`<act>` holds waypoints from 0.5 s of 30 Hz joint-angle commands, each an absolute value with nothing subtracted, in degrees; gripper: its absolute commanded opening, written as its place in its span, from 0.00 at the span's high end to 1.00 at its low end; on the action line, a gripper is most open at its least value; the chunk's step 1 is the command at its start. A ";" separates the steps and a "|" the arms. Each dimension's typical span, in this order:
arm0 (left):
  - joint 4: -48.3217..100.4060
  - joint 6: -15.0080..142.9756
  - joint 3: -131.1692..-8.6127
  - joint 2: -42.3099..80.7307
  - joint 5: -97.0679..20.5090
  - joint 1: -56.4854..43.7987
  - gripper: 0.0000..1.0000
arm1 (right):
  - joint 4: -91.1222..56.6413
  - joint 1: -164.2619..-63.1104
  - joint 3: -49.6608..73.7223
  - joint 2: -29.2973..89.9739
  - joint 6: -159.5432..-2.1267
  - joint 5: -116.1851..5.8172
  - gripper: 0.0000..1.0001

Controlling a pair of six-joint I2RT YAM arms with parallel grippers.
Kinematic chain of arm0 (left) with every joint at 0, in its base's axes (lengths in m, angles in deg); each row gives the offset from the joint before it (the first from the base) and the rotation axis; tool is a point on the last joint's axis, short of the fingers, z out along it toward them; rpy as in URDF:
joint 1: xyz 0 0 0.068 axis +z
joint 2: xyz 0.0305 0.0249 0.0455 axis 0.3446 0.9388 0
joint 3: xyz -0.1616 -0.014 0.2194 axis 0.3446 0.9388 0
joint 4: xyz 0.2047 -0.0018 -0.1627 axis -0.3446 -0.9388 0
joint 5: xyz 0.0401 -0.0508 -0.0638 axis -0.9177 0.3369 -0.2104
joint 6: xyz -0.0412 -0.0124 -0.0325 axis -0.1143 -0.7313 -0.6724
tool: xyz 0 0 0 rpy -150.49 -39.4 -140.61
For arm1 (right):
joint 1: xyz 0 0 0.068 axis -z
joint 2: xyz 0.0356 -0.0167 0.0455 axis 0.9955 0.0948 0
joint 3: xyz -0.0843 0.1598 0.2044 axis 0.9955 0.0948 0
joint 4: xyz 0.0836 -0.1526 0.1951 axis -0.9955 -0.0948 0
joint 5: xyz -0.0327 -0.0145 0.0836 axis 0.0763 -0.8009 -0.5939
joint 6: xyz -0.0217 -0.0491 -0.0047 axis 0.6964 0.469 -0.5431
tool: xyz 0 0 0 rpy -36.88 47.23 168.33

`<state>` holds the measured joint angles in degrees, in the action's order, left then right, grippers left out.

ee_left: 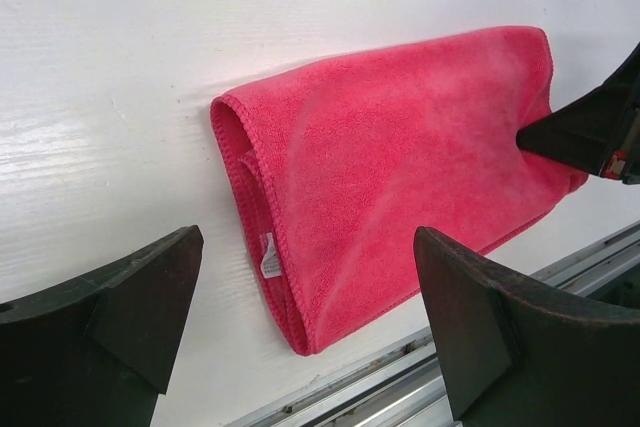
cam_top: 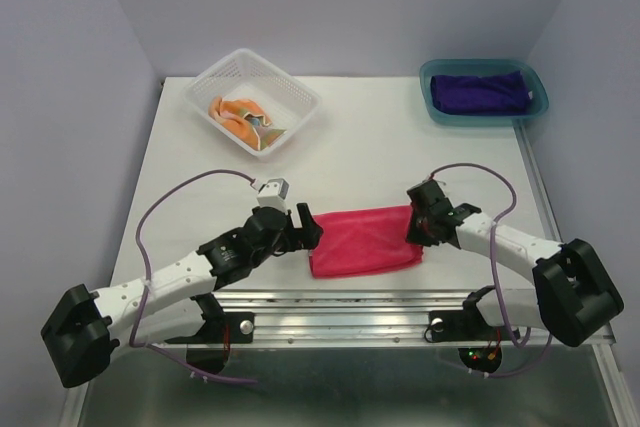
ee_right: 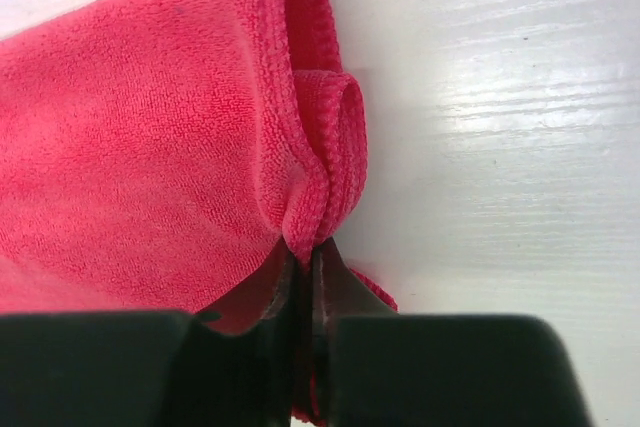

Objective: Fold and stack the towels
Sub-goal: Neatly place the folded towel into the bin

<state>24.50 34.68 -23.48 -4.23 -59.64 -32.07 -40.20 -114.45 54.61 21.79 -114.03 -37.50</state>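
**Pink towel (cam_top: 365, 240) doubled over on the bench (cam_top: 380, 147), one end pinched**

Starting far left: the orange towel (cam_top: 240, 117) is bunched up in the white mesh basket (cam_top: 300, 97), not folded at all.

Closer in, the left end effector (cam_top: 308, 227) sits just off the pink towel's left end. Its jaws are spread wide with nothing between them. Its wrist view looks straight at the folded left edge, which has a small white tag (ee_left: 268, 255) on it.

The pink towel lies flat near the front of the bench, between the two arms, and looks folded over once.

On its right end, the right end effector (cam_top: 415, 227) is clamped onto the hem. The right wrist view shows the layers curling up right where the fingers nip them.

Far right, the purple towel (cam_top: 480, 92) is already sitting in the teal tray (cam_top: 432, 97).

Handling-wise, my guess is this is light, floppy microfibre. It has zero stiffness, so it'll sag and the layers will slide apart if only one is caught. It's grippy enough that slipping out shouldn't be the issue.

I'd take it at the stitched hem near a corner, getting every layer into the pinch. A matching hold on the left edge would make sense, so the next fold comes over square.
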 commanded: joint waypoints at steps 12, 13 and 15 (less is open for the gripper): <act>20.86 34.17 -23.56 -8.55 -66.14 -31.26 0.01 | -36.51 -114.97 37.67 29.58 -91.36 -26.11 0.99; 20.78 34.17 -23.47 -8.91 -66.40 -31.26 0.01 | -36.07 -115.06 36.44 31.07 -90.55 -25.05 0.99; 20.51 34.08 -23.47 -9.70 -67.37 -31.17 0.01 | -34.06 -114.97 33.18 32.48 -86.17 -24.25 0.99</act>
<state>21.11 34.31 -23.48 -7.44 -63.77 -31.52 -39.10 -114.65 40.16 30.71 -95.45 -30.09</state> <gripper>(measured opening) 0.986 0.064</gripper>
